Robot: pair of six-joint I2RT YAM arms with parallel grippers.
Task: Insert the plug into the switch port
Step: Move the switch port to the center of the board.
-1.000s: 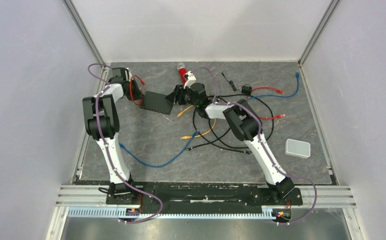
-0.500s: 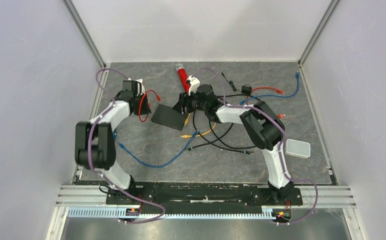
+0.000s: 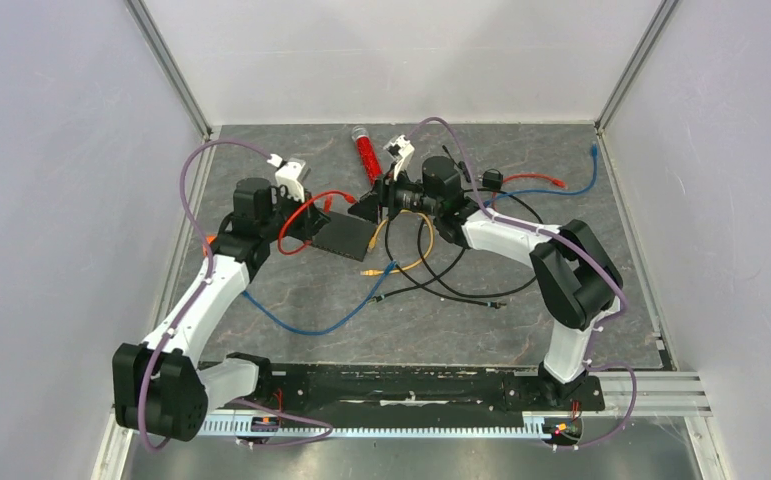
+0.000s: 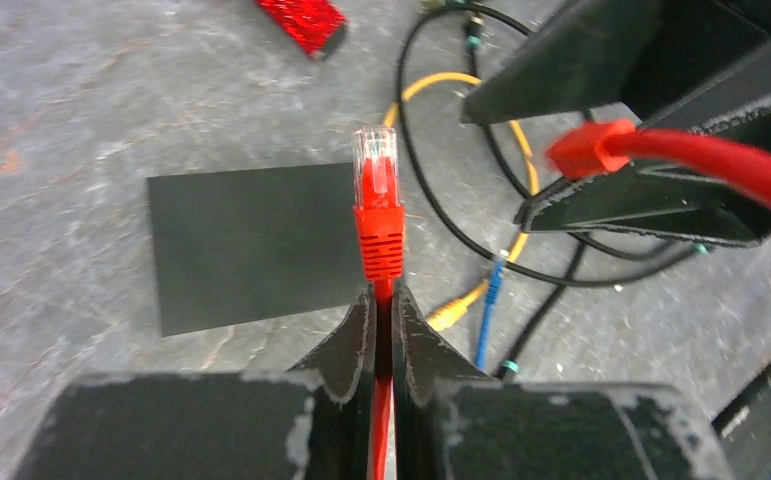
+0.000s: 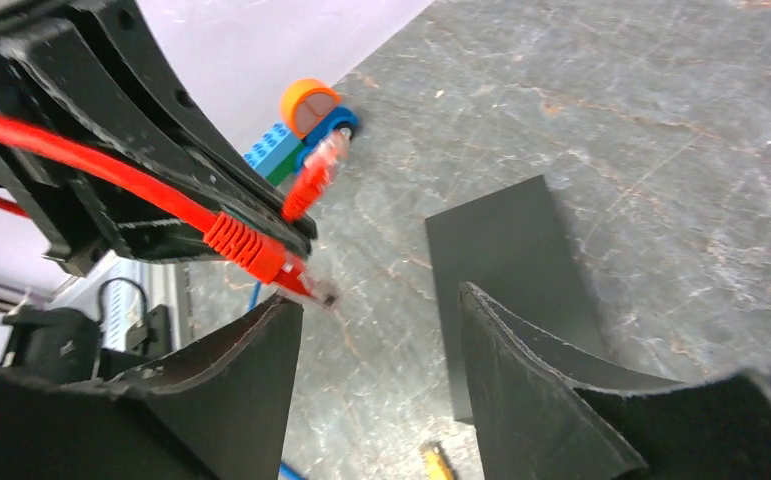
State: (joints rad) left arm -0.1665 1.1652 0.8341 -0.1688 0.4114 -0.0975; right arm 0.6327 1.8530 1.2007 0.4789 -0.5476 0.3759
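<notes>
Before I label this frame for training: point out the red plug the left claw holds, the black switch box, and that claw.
red plug (image 4: 379, 225), left wrist view, on its red boot.
black switch box (image 4: 246, 245), left wrist view, on its flat top.
left claw (image 4: 383, 300), left wrist view, between its fingertips.

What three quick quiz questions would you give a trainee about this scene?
1. True or false: the left pincer is shut on the red cable just behind its plug.
2. The right pincer is: A open, B shut and empty, C shut on the plug.
3. Short answer: is the plug seated in the black switch?

Key: 1 true. 2 A. 3 No, it hangs in the air over the switch's flat top.
</notes>
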